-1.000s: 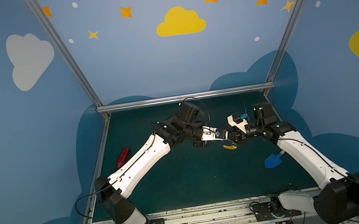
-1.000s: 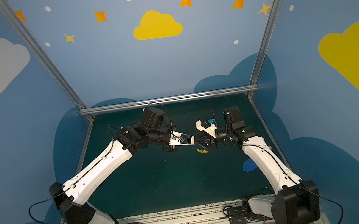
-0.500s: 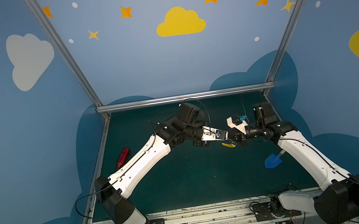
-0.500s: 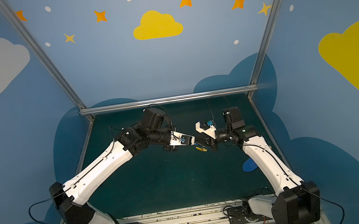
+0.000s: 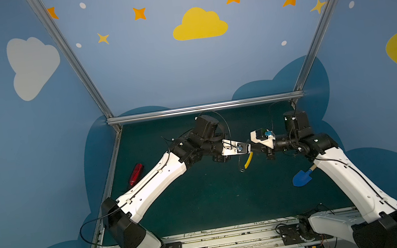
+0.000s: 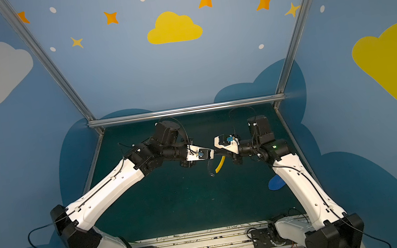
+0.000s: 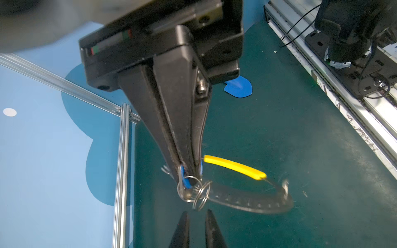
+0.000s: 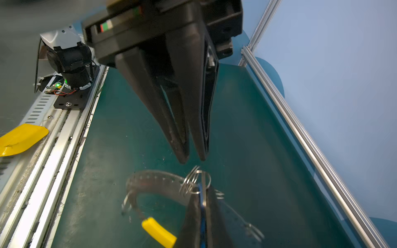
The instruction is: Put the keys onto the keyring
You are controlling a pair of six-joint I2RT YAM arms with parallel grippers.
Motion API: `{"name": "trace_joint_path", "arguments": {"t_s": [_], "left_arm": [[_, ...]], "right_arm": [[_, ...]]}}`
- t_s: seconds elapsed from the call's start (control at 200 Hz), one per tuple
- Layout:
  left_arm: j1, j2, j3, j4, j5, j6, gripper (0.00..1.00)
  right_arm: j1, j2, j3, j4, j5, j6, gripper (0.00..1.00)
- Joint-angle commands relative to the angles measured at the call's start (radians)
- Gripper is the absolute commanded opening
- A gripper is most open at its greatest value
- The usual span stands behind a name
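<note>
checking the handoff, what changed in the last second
The left fingers closed on nothing, beside the keyring, which swung and now hangs steeper. The right fingers still pinch the key; the shovel stayed put.

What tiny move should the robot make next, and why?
Probably open the left gripper and close on the metal loop: its jaws are shut on nothing, just short of it, while the right gripper pinches the keys, keyring dangling.

Both arms [image 5: 158, 181] pair white shells with black joints and thin black cables [image 5: 80, 234]; left gripper [image 7: 189, 174] and right gripper [image 8: 192, 160] carry tapered black fingers [image 8: 190, 96].
</note>
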Motion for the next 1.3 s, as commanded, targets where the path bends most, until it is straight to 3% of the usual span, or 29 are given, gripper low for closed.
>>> {"name": "trace_joint_path", "arguments": {"t_s": [0.0,0.155,0.345,0.501,0.671,0.971,1.187,1.292], "left_arm": [[0.015,-0.033,-0.023,0.044,0.024,-0.069,0.28],[0.039,-0.054,-0.081,0.123,0.066,-0.206,0.49],[0.055,-0.101,-0.177,0.229,0.078,-0.376,0.58],[0.094,-0.169,-0.27,0.306,0.083,-0.53,0.75],[0.109,-0.229,-0.367,0.412,0.097,-0.686,0.87],[0.111,-0.216,-0.505,0.588,0.069,-0.946,0.87],[0.115,-0.206,-0.638,0.755,-0.098,-1.023,0.87],[0.142,-0.213,-0.688,0.794,-0.109,-1.06,0.86]], "right_arm": [[0.012,-0.016,0.041,-0.036,0.026,-0.034,0.0],[0.027,-0.034,0.046,-0.03,0.057,-0.065,0.0],[0.047,-0.024,0.081,-0.049,0.103,-0.052,0.0],[0.072,0.0,0.106,-0.074,0.165,-0.04,0.0],[0.095,0.024,0.116,-0.075,0.239,-0.016,0.0],[0.161,0.077,0.155,-0.074,0.41,-0.006,0.0],[0.248,0.165,0.179,-0.139,0.603,-0.077,0.0],[0.29,0.236,0.199,-0.138,0.676,-0.109,0.0]]}}
